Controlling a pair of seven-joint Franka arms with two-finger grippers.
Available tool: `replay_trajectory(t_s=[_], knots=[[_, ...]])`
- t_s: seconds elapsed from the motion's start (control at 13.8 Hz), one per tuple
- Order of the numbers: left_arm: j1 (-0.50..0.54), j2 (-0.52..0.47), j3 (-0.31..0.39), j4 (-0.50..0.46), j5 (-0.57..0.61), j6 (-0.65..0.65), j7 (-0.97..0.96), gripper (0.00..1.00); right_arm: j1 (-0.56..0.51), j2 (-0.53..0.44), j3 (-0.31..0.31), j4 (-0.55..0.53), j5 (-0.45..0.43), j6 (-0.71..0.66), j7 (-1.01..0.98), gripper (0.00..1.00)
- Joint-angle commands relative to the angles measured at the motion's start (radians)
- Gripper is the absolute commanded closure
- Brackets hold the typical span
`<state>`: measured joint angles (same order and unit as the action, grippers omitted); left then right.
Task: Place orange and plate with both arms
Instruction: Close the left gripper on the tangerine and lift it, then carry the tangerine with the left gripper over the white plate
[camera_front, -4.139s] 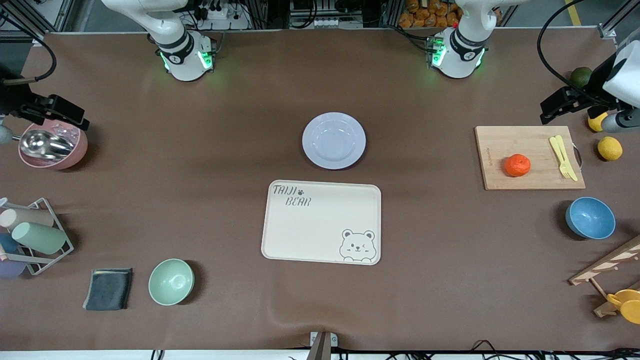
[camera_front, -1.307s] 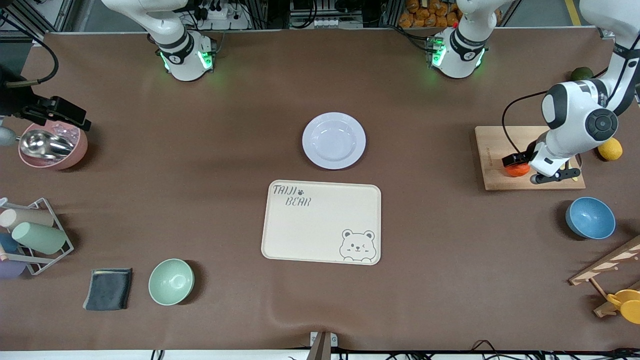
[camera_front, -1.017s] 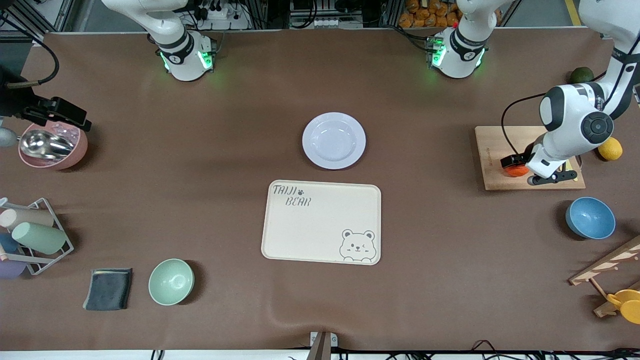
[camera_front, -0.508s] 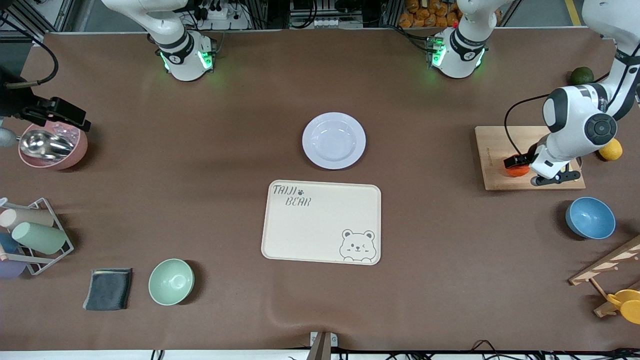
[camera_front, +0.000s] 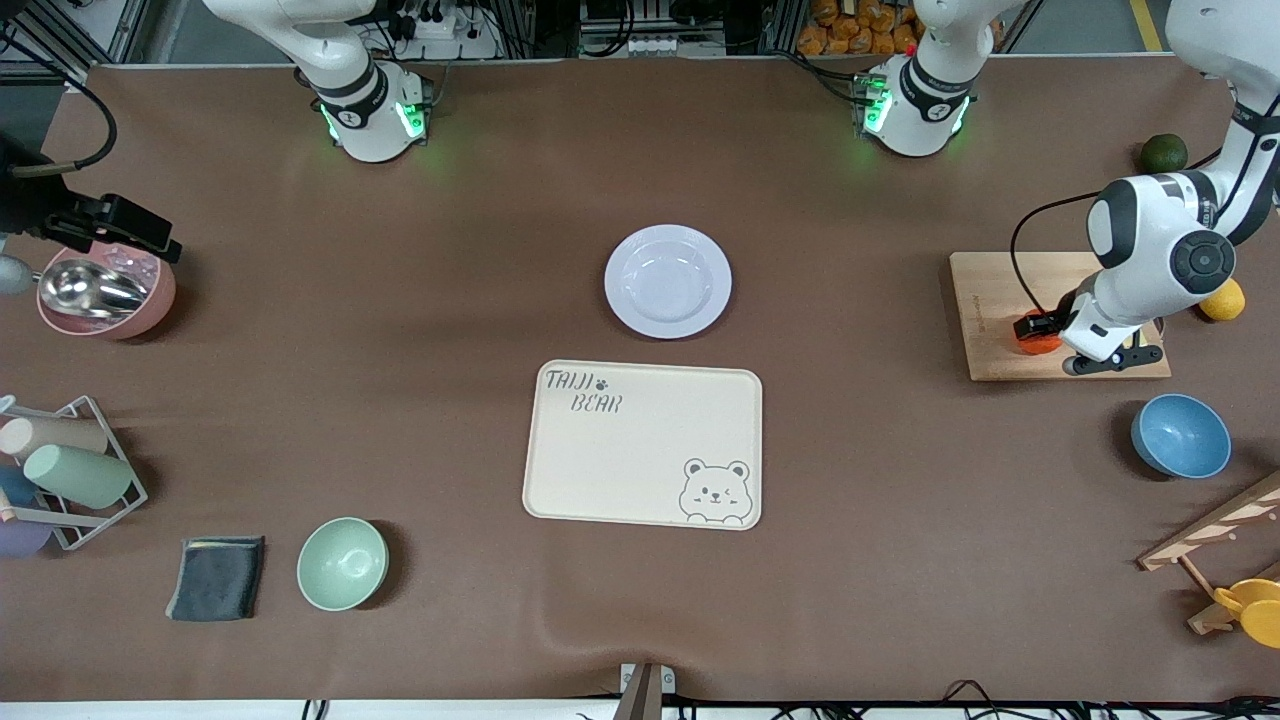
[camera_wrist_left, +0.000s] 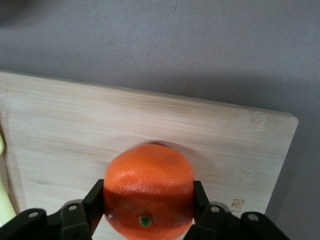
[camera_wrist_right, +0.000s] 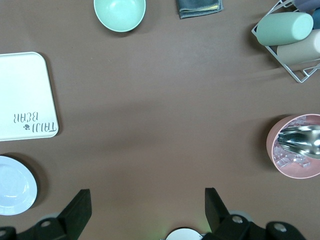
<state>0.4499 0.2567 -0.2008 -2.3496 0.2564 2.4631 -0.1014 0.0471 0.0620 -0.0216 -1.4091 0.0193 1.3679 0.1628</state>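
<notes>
The orange (camera_front: 1032, 345) lies on a wooden cutting board (camera_front: 995, 300) toward the left arm's end of the table. My left gripper (camera_front: 1042, 333) is down on it. In the left wrist view the two black fingers (camera_wrist_left: 95, 200) press the sides of the orange (camera_wrist_left: 148, 180), which rests on the board (camera_wrist_left: 75, 125). The pale lavender plate (camera_front: 667, 280) sits at the table's middle, farther from the front camera than the cream bear tray (camera_front: 640, 440). My right gripper (camera_front: 150, 240) waits, open and empty, high over the bare table by the pink bowl (camera_front: 105, 295); its wrist view shows the plate (camera_wrist_right: 15, 185) too.
A lemon (camera_front: 1225, 298) and a dark green fruit (camera_front: 1163, 152) lie beside the board. A blue bowl (camera_front: 1180, 435) stands nearer the camera. A green bowl (camera_front: 342, 563), grey cloth (camera_front: 216, 577) and cup rack (camera_front: 60, 470) are toward the right arm's end.
My left arm swung from beside the lemons to over the cutting board and came down round the orange. The orange has barely shifted on the board. My right arm has not moved.
</notes>
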Motion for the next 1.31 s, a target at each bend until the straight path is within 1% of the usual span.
replay_trajectory(t_s=[0.0, 0.15, 0.22, 0.36, 0.44, 0.58, 0.73, 0.87, 0.94, 1.02, 1.09, 1.23], knots=[[0.007, 0.000, -0.012, 0.013, 0.029, -0.004, 0.011, 0.83, -0.010, -0.001, 0.005, -0.004, 0.010, -0.003, -0.011, 0.00], [0.007, -0.022, -0.016, 0.023, 0.029, -0.010, 0.011, 0.86, -0.012, -0.001, 0.005, -0.002, 0.010, -0.003, -0.011, 0.00], [0.006, -0.042, -0.032, 0.027, 0.027, -0.050, 0.011, 0.86, -0.010, -0.001, 0.005, -0.002, 0.010, -0.003, -0.009, 0.00], [0.007, -0.076, -0.106, 0.059, 0.012, -0.142, 0.000, 0.86, -0.012, -0.001, 0.005, -0.002, 0.010, -0.003, -0.011, 0.00], [0.007, -0.082, -0.156, 0.079, 0.011, -0.177, -0.004, 0.86, -0.012, -0.001, 0.005, -0.002, 0.010, -0.003, -0.009, 0.00], [0.007, -0.080, -0.227, 0.111, -0.014, -0.211, -0.032, 0.86, -0.012, 0.001, 0.005, -0.002, 0.010, -0.003, -0.011, 0.00], [0.007, -0.079, -0.345, 0.156, -0.045, -0.252, -0.063, 0.86, -0.010, 0.001, 0.005, -0.002, 0.010, -0.003, -0.011, 0.00], [0.003, -0.056, -0.445, 0.235, -0.077, -0.349, -0.151, 0.85, -0.010, 0.001, 0.005, -0.002, 0.010, -0.003, -0.011, 0.00], [-0.003, -0.041, -0.497, 0.265, -0.080, -0.395, -0.194, 0.85, -0.009, 0.001, 0.005, -0.002, 0.010, -0.003, -0.011, 0.00], [-0.016, -0.037, -0.543, 0.274, -0.080, -0.413, -0.242, 0.85, -0.010, 0.001, 0.005, -0.002, 0.010, -0.003, -0.011, 0.00], [-0.039, -0.036, -0.574, 0.277, -0.081, -0.414, -0.295, 0.85, -0.010, 0.001, 0.005, -0.002, 0.010, -0.003, -0.011, 0.00], [-0.136, -0.027, -0.583, 0.279, -0.081, -0.414, -0.427, 0.85, -0.010, 0.001, 0.005, -0.002, 0.010, -0.003, -0.011, 0.00]])
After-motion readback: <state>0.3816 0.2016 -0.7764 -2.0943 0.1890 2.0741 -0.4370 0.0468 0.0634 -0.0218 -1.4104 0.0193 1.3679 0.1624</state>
